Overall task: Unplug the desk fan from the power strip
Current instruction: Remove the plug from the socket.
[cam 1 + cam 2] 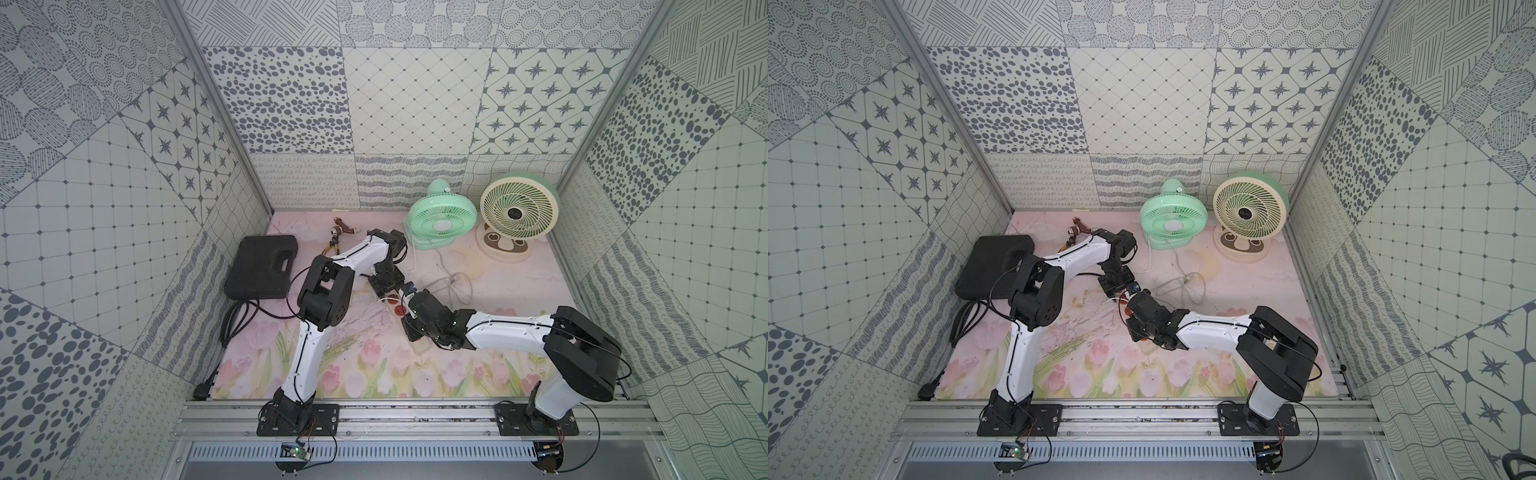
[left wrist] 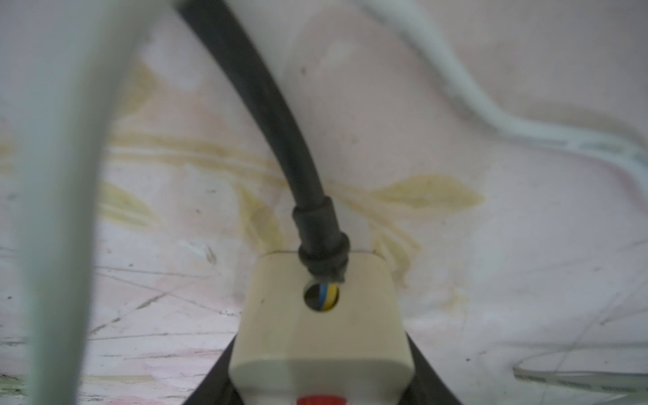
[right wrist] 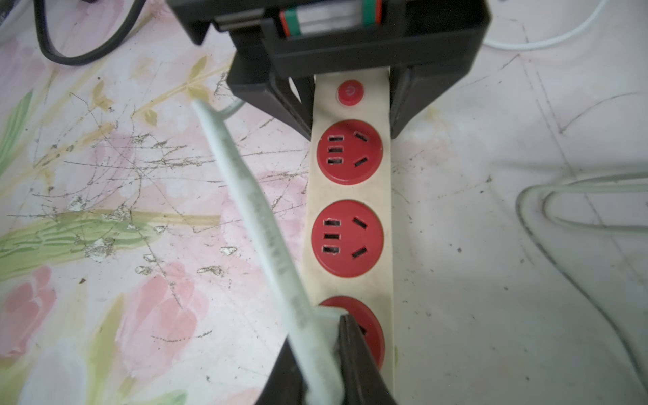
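Note:
The cream power strip (image 3: 350,196) with red sockets lies on the flowered mat, mid-table in both top views (image 1: 388,300). My left gripper (image 3: 352,133) is shut across its switch end, where the black cord (image 2: 280,140) leaves the strip (image 2: 315,333). My right gripper (image 3: 324,336) is shut on a pale plug (image 3: 329,324) over the third socket. The fingers hide its prongs. The plug's pale cord (image 3: 252,196) runs off to the left. A mint-green desk fan (image 1: 441,220) stands at the back, and I cannot trace the cord to it.
A cream fan (image 1: 517,212) stands beside the green one at the back right. A black tool case (image 1: 262,266), pliers (image 1: 332,248) and a coiled black cable (image 1: 237,320) lie at the left. Loose pale cord loops (image 1: 457,282) lie right of the strip. Patterned walls close three sides.

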`<state>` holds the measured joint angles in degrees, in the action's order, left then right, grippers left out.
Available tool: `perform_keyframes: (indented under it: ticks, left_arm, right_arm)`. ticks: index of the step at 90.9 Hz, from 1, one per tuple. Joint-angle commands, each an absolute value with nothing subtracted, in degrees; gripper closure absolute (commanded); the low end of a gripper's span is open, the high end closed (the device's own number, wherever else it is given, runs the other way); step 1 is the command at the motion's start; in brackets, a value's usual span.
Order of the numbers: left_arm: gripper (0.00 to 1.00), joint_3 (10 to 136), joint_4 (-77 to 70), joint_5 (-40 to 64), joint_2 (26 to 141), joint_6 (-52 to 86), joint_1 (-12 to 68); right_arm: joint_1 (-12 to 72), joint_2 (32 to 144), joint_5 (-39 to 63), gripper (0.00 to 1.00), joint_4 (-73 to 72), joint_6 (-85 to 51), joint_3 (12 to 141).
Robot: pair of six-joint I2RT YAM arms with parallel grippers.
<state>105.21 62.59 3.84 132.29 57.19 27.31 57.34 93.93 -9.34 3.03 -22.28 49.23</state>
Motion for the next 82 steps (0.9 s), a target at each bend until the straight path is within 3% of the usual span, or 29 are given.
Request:
perform_keyframes:
  ticks: [1, 29, 63, 82]
  left_arm:
    - [1.00, 102.6, 75.8, -2.5, 135.9, 55.2, 27.4]
    - [1.00, 102.7, 75.8, -2.5, 135.8, 55.0, 27.3]
    - [1.00, 102.9, 75.8, -2.3, 135.7, 55.0, 27.3]
    - [1.00, 102.2, 75.5, -2.5, 135.7, 55.0, 27.3]
  right_arm:
    - [60.1, 94.4, -15.3, 1.00, 3.0, -18.2, 53.2]
    - [66.5, 99.2, -25.3, 1.00, 6.1, -10.4, 58.1]
    - [66.1, 99.1, -24.1, 1.00, 6.2, -12.8, 58.4]
    - [62.1, 96.2, -17.9, 1.00, 4.8, -19.3, 55.8]
